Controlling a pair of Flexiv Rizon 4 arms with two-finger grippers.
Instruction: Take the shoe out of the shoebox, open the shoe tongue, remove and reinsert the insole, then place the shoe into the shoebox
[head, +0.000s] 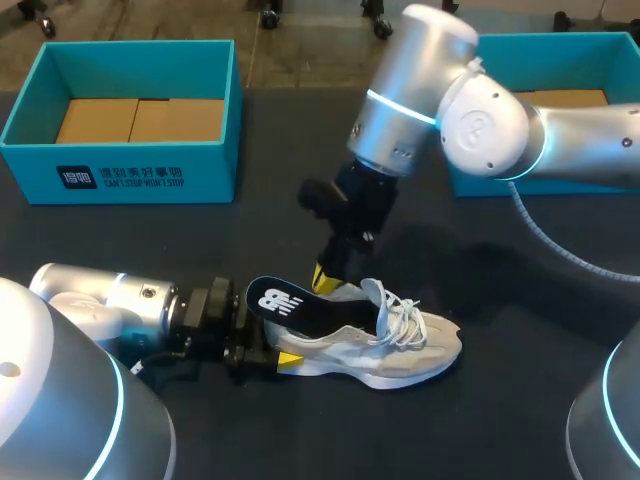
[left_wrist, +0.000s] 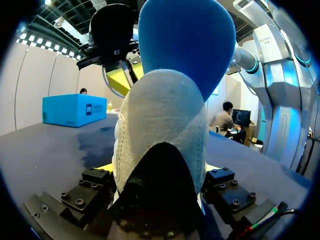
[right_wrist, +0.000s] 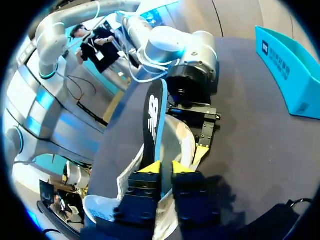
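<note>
Dark table (head: 150, 260), near front edge: left gripper (head: 262, 345) clamps sneaker (head: 400, 350) at the heel to brace it. Right gripper (head: 328, 282) pinches the insole (head: 290, 305), which is half out. Teal shoebox (head: 140, 175) sits at the far-left corner.

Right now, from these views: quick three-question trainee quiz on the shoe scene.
1. True or false: the shoe lies inside a shoebox.
2. The insole is: A) fully seated B) partly out, pinched by the right gripper C) lying in a shoebox.
3. Fill in: the left gripper clamps the shoe's ____.
Key: 1 false, it lies on the table; 2 B; 3 heel.
</note>
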